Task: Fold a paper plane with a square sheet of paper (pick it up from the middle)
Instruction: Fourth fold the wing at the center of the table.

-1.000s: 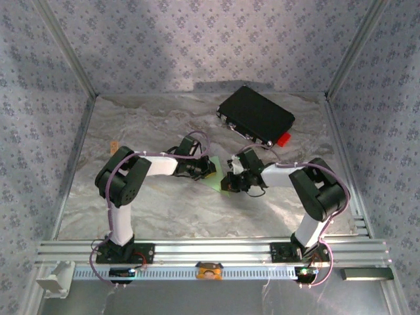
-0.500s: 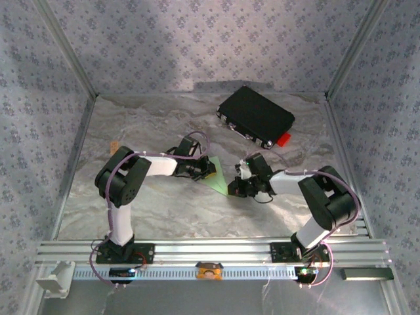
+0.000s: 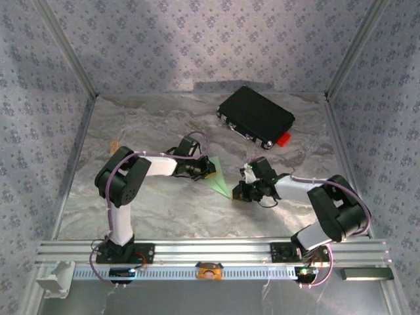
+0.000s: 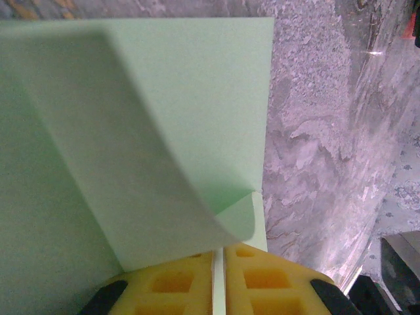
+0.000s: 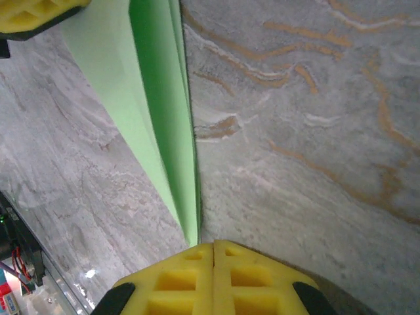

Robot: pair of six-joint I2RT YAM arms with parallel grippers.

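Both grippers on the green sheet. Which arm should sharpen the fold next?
Right, likely: the right gripper is shut on the green sheet at the fold's end, crease straight ahead. The left gripper pins the wide end.

We see walls (image 3: 197, 39) on three sides, covered in pale bluish cloth with a small repeating flower print. Bare metal posts (image 3: 65, 49) run up the corners. The table (image 3: 151, 125) has a grey marbled top (glossy, catching the light), with a ribbed metal rail (image 3: 210, 249) along its near edge.
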